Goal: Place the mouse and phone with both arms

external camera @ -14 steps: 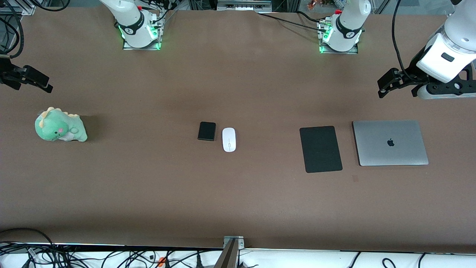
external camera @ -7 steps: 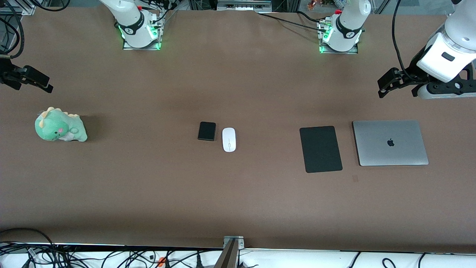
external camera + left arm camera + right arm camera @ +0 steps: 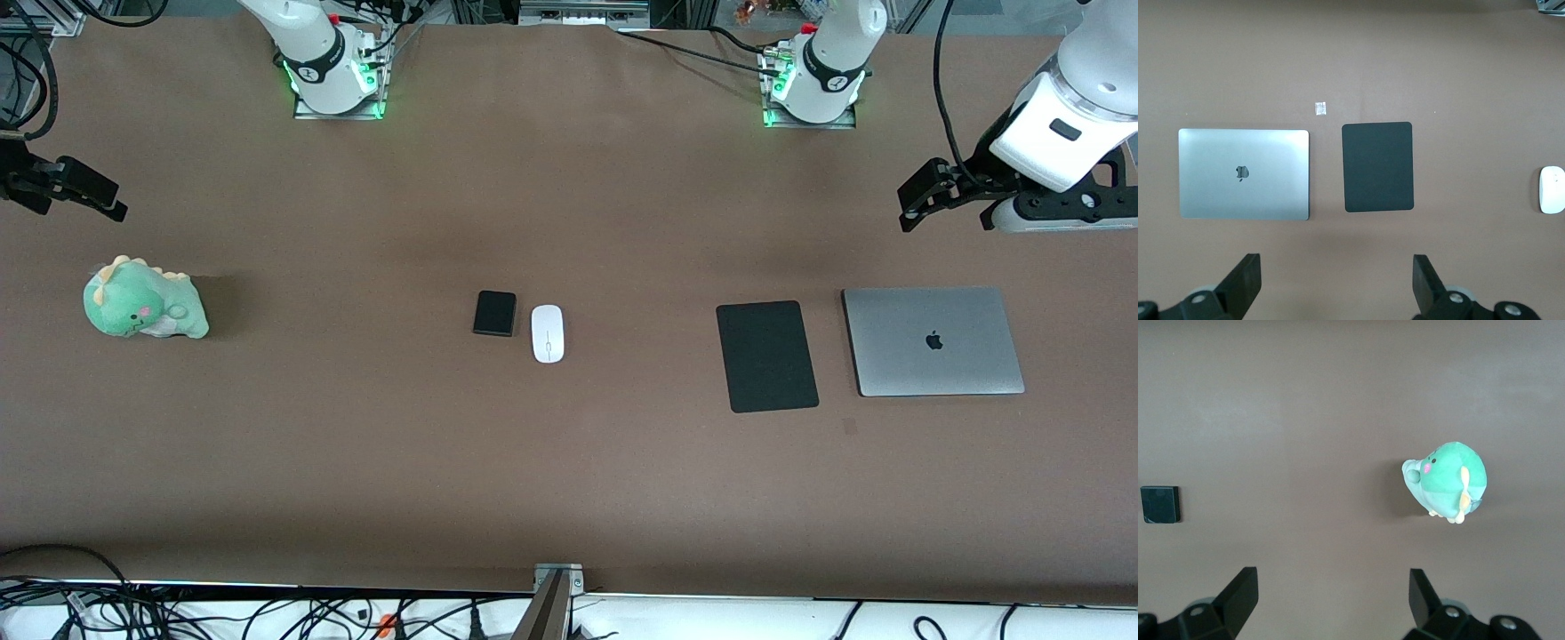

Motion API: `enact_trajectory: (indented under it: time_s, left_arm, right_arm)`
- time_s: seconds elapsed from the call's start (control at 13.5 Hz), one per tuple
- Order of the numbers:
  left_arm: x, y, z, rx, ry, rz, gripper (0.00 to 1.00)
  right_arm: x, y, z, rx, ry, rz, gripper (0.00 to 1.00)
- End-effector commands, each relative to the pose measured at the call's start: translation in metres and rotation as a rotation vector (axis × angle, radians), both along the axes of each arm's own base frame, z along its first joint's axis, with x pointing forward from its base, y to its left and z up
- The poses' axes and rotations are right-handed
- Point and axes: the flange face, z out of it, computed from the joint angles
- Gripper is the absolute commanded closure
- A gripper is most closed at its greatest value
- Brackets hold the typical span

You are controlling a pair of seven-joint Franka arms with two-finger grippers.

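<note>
Black and spread wide with nothing between its fingers, the left tool [image 3: 920, 197] hangs over the desk [image 3: 569, 471] at the left arm's end, above bare surface near the silver laptop [image 3: 933, 341] and black mouse pad [image 3: 767, 356]. We find the right tool [image 3: 84, 194] equally wide and empty over the right arm's end, near a green plush toy [image 3: 142, 309]. We note the phone [image 3: 494, 313] and white mouse [image 3: 548, 333] lying just beside each other at mid-desk, well apart from both tools.

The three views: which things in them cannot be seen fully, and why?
- Mouse: cut by the left wrist view's edge; whole in the front view.
- Phone: front view too small for face details.
- Right gripper: the frame edge cuts its arm.
- Left gripper: its wrist partly leaves the frame.
</note>
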Motion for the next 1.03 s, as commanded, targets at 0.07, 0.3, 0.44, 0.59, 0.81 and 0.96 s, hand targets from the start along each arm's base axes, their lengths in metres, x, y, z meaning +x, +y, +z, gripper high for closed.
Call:
enact_trajectory:
  time_s: [0.07,0.3,0.44,0.59,0.81,0.96]
  left_arm:
    - [0.005,-0.004,0.007,0.021,-0.015,-0.013,0.00]
    - [0.005,-0.004,0.007,0.021,-0.016,-0.015,0.00]
    - [0.005,-0.004,0.007,0.019,-0.017,-0.012,0.00]
    - [0.005,-0.005,0.007,0.019,-0.017,-0.015,0.00]
    - [0.002,-0.041,0.001,0.016,-0.007,-0.093,0.00]
    - [0.003,-0.045,-0.003,0.012,-0.001,-0.099,0.00]
  right_arm:
    - [-0.005,-0.002,0.001,-0.005,0.014,-0.006,0.00]
    - [-0.005,-0.002,0.000,-0.005,0.016,-0.008,0.00]
    - [-0.004,-0.001,0.000,-0.005,0.016,-0.006,0.00]
    - [-0.004,0.000,-0.001,-0.005,0.017,-0.004,0.00]
    - [-0.002,0.001,-0.005,-0.003,0.025,-0.003,0.00]
    - [0.000,0.005,-0.010,-0.003,0.034,0.003,0.00]
